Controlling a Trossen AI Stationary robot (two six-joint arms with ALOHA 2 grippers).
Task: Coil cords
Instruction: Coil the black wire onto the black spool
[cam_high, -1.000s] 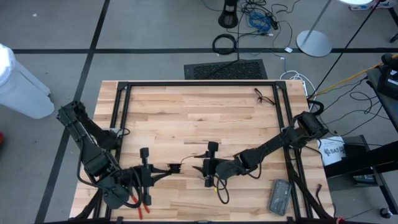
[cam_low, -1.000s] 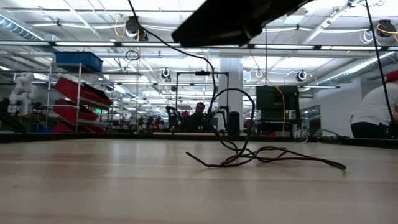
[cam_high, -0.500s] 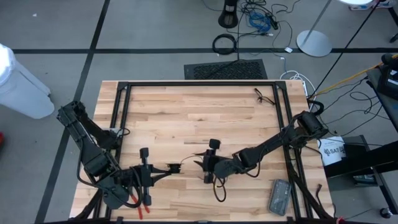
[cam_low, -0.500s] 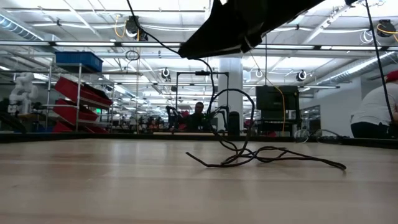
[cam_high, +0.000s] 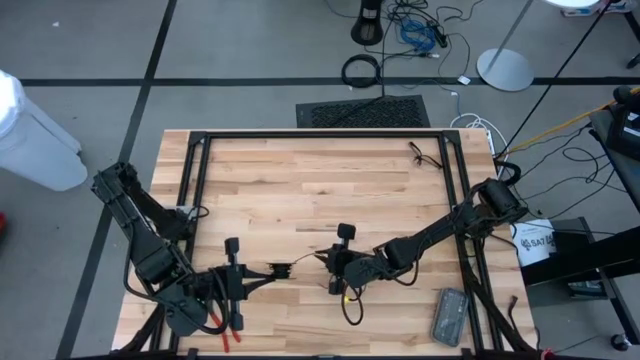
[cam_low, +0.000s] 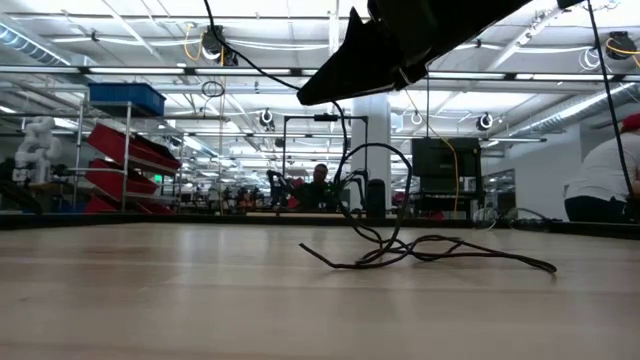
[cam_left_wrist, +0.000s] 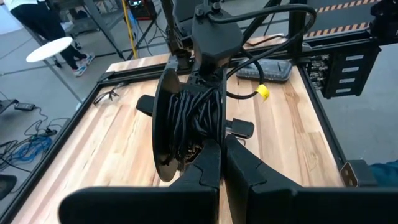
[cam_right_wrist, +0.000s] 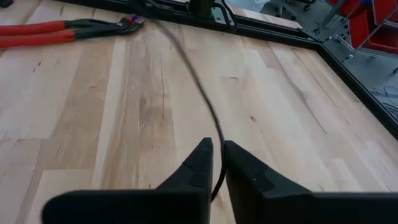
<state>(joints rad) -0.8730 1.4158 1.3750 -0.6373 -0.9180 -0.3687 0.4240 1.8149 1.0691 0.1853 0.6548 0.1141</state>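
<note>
The cord is thin and black, and most of it is wound on a small round dark puck (cam_left_wrist: 186, 118). My left gripper (cam_left_wrist: 221, 140), near the table's front left (cam_high: 262, 272), is shut on that puck. A short stretch of cord (cam_high: 300, 263) runs from the puck to my right gripper (cam_high: 322, 262), which is shut on it (cam_right_wrist: 216, 146). In the low view the right gripper (cam_low: 330, 85) hangs above the table. Behind it the right arm's own cable (cam_high: 352, 310), with a yellow tag (cam_left_wrist: 262, 92), hangs in a loop. My left gripper pinches the puck at its near, lower edge (cam_left_wrist: 202, 149) between its two fingers. They come from the table's left, slanting down. The puck stands on edge, clear of the table. My right gripper pinches the thin cord (cam_right_wrist: 219, 138) between its two fingertips. The fingers point toward the table's left, slanting down, and lie along the cord. From the tips the cord runs on above the wood in a gentle curve toward the puck.
Red-handled pliers (cam_high: 225, 325) lie at the front left edge, close to the left arm. A grey device (cam_high: 450, 315) lies at the front right. Another thin dark cord (cam_high: 425, 155) sits tangled at the far right. A black frame (cam_high: 320, 133) borders the table.
My right gripper has gone from half open to shut, closing on the cord beside the puck, and its fingers have tipped a little downward. The left gripper and the puck have kept still.
</note>
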